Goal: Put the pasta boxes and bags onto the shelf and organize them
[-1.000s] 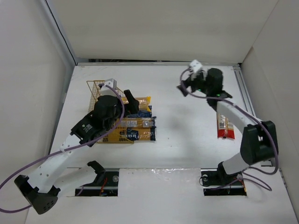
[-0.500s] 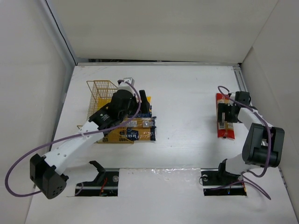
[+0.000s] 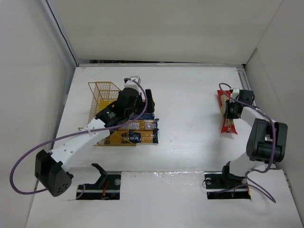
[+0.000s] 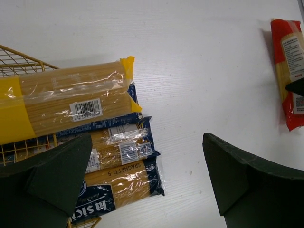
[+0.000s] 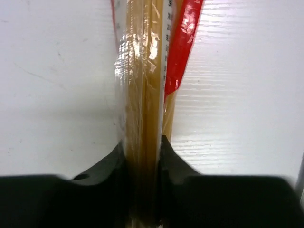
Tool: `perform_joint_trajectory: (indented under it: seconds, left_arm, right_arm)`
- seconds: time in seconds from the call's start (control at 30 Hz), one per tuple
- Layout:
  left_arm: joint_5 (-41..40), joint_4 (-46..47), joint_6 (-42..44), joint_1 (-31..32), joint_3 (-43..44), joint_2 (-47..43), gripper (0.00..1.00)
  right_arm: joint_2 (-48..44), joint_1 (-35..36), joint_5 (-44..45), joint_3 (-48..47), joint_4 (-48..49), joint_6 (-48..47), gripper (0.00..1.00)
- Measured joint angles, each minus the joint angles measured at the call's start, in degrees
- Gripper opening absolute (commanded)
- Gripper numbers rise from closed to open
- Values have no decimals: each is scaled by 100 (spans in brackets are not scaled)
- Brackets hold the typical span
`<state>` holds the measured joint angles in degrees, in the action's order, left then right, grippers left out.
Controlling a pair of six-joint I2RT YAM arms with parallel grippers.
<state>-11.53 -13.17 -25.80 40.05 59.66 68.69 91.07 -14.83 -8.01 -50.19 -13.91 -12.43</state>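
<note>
One red-orange pack (image 3: 228, 124), long axis near-to-far.

Your white tabletop (image 3: 190, 95) has the gold rack (image 3: 102, 92) on its left, pasta packs (image 3: 137, 135) piled there, red pack (image 3: 228, 126) way off right.

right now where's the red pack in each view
top external: red pack at far right, mid-height.
left wrist: red pack in the top right corner.
right wrist: red pack at centre, running top to bottom.
shared landmark: the right gripper shut on it.
</note>
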Motion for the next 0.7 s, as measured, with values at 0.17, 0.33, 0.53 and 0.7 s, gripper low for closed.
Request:
perform_joint_trajectory:
  seconds: [0.17,0.33,0.53,0.7]
  left_arm:
    - [-162,-48,7,0,170,-59,100]
    - [-343,-245,-26,0,192,-481,100]
    - [-560,-476,-260,0,181,-1427,100]
    - [-758,-706,-494,0,151,-1965,100]
  right_arm:
    - [-282,520,118,195,146,-223,0]
    - [-1060,1860,317,313,-66,-546,0]
    - [-2354,3200,-52,175,374,-881,0]
    - [-2520,4085,-345,-177,516,-1014,0]
